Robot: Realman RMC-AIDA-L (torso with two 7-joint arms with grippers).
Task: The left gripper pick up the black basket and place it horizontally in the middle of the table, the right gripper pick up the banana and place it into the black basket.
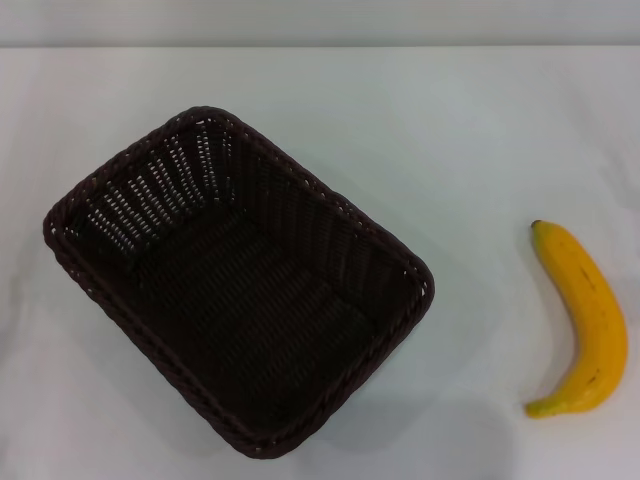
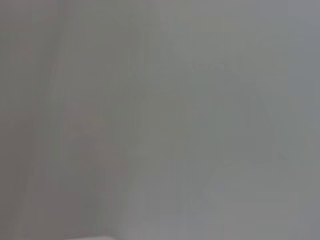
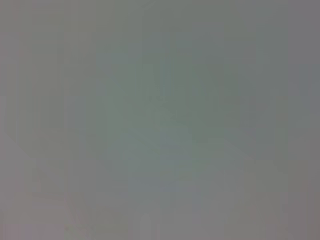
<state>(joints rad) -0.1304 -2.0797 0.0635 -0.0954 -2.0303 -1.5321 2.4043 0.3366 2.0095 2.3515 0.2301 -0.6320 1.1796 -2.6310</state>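
The black basket [image 1: 240, 290] sits on the white table [image 1: 470, 130], left of centre, turned diagonally with one corner toward the far side; it is empty. The banana [image 1: 585, 315] lies on the table at the right, apart from the basket, curved, its dark tip pointing away from me. Neither the left gripper nor the right gripper shows in any view. Both wrist views show only a plain grey-white surface.
The table's far edge [image 1: 320, 45] runs across the top of the head view. Bare tabletop lies between the basket and the banana and beyond the basket.
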